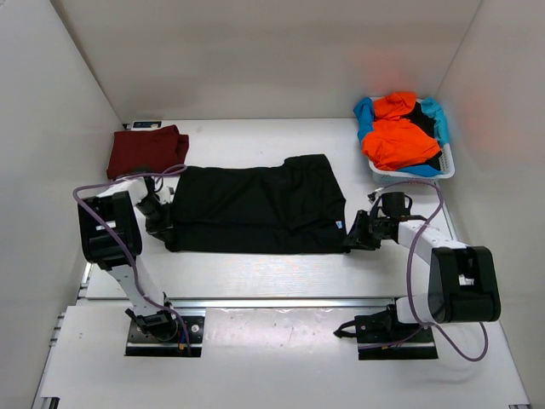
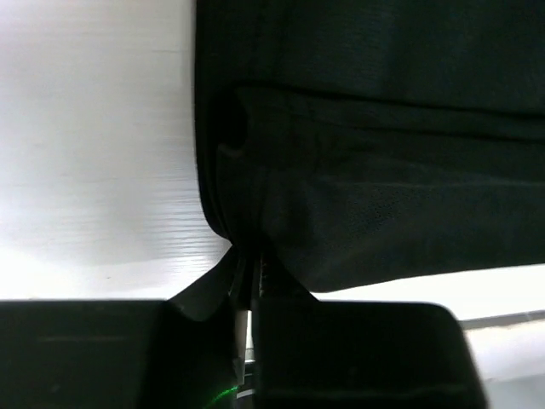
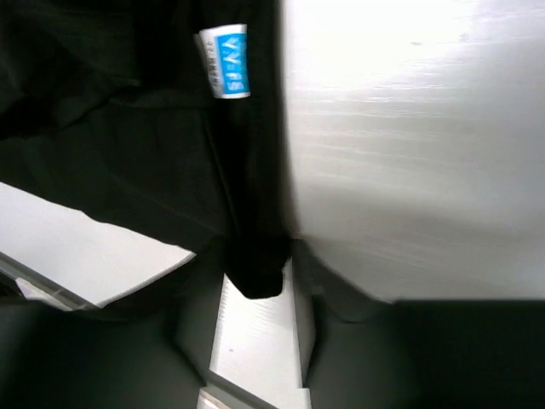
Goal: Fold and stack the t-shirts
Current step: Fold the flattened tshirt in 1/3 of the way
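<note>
flatly, soft rectangular black t-shirt [image 1: 255,209]; left gripper [image 2: 254,274] clamped on 9 o'clock edge, right gripper [image 3: 255,285] at 3 o'clock, grip unclear

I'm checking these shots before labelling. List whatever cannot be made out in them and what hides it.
Top view: how many shirts lie in the basket; the orange shirt covers those beneath.
Right wrist view: the print on the blue label; too blurred.
Right wrist view: whether the right claw grips the black shirt; dark cloth and shadow hide the contact.
Top view: the small dark thing behind the red shirt; too small.
</note>
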You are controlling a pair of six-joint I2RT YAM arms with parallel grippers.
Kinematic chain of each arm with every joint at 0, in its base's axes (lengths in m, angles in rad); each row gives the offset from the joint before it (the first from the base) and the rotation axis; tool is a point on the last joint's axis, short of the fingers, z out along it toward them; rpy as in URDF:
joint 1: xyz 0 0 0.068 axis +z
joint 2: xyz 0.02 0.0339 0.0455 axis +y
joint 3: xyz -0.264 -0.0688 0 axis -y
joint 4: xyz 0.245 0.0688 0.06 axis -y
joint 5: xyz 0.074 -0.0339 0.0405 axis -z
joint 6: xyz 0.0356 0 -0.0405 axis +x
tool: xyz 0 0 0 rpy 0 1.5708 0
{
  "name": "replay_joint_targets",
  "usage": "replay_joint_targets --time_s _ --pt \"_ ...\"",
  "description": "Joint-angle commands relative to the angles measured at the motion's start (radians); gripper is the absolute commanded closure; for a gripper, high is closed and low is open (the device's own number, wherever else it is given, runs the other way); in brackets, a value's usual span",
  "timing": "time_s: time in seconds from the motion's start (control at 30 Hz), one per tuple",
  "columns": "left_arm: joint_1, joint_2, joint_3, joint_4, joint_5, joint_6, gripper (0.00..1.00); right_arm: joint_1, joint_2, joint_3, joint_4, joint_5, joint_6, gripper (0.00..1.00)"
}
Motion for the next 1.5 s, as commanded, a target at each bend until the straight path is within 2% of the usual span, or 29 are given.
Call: replay_joint_targets --time_s 0.0,0.03,0.07,0.1,0.17,0.3,0.4,0.6,0.73,0.8,0.83,0.87,0.9,0.97,1.0,1.03,1.1,1.17,1.2,1.27,1.37,1.47 --pt "-0.014 0.051 -0.020 0.036 0.081 0.012 0.91 -0.019 0.030 -0.008 0.054 -0.049 0.018 0.73" --pt "-0.014 0.047 -0.026 0.036 0.078 0.016 0.96 -0.007 0.035 -0.003 0.051 -0.055 0.017 0.75" --pt "-0.013 0.043 -0.029 0.036 0.085 0.015 0.98 0.001 0.047 -0.003 0.053 -0.051 0.015 0.80" --pt "-0.008 0.034 -0.035 0.033 0.076 0.018 1.00 0.005 0.047 -0.005 0.053 -0.048 0.014 0.91" --pt "-0.011 0.021 -0.050 0.033 0.067 0.021 1.00 0.012 0.042 -0.002 0.033 -0.026 0.021 1.00" --pt "0.004 -0.023 -0.073 -0.010 0.001 0.038 1.00 -0.068 -0.048 -0.022 -0.034 0.034 0.018 1.00" --pt "0.023 -0.077 -0.088 -0.052 -0.053 0.064 1.00 -0.131 -0.163 -0.035 -0.163 0.083 -0.001 1.00" --pt "-0.029 -0.173 -0.145 -0.102 -0.120 0.101 1.00 0.010 -0.257 -0.022 -0.280 0.195 0.044 1.00" --pt "-0.039 -0.216 -0.173 -0.113 -0.131 0.102 0.92 -0.044 -0.243 0.021 -0.378 0.218 0.070 1.00" --pt "-0.055 -0.229 -0.185 -0.112 -0.166 0.101 0.79 -0.044 -0.238 0.070 -0.433 0.248 0.084 0.87" --pt "-0.062 -0.238 -0.193 -0.116 -0.171 0.099 0.76 -0.071 -0.235 0.075 -0.452 0.258 0.093 0.70" --pt "-0.062 -0.242 -0.202 -0.112 -0.177 0.102 0.65 -0.077 -0.237 0.086 -0.465 0.264 0.095 0.59" --pt "-0.060 -0.249 -0.207 -0.113 -0.182 0.101 0.56 -0.080 -0.245 0.107 -0.476 0.268 0.087 0.56" --pt "-0.059 -0.267 -0.213 -0.118 -0.185 0.090 0.45 -0.052 -0.275 0.138 -0.469 0.299 0.095 0.49" --pt "-0.060 -0.285 -0.208 -0.125 -0.204 0.096 0.43 -0.050 -0.281 0.173 -0.470 0.325 0.098 0.49" --pt "-0.056 -0.295 -0.204 -0.129 -0.212 0.082 0.41 -0.003 -0.281 0.219 -0.452 0.333 0.101 0.52" --pt "-0.069 -0.348 -0.176 -0.135 -0.270 0.072 0.39 0.069 -0.260 0.288 -0.441 0.342 0.084 0.64" --pt "-0.086 -0.391 -0.141 -0.138 -0.341 0.059 0.39 0.166 -0.199 0.353 -0.435 0.363 0.078 0.82" --pt "-0.097 -0.408 -0.118 -0.132 -0.381 0.061 0.40 0.230 -0.188 0.376 -0.443 0.364 0.071 0.85" --pt "-0.105 -0.439 -0.093 -0.095 -0.440 0.070 0.42 0.339 -0.090 0.403 -0.450 0.338 0.061 0.99" --pt "-0.115 -0.466 -0.061 -0.047 -0.450 0.102 0.47 0.424 0.037 0.426 -0.479 0.302 0.025 1.00" --pt "-0.233 -0.479 -0.026 -0.049 -0.358 0.167 0.48 0.473 0.131 0.445 -0.505 0.270 0.009 1.00"
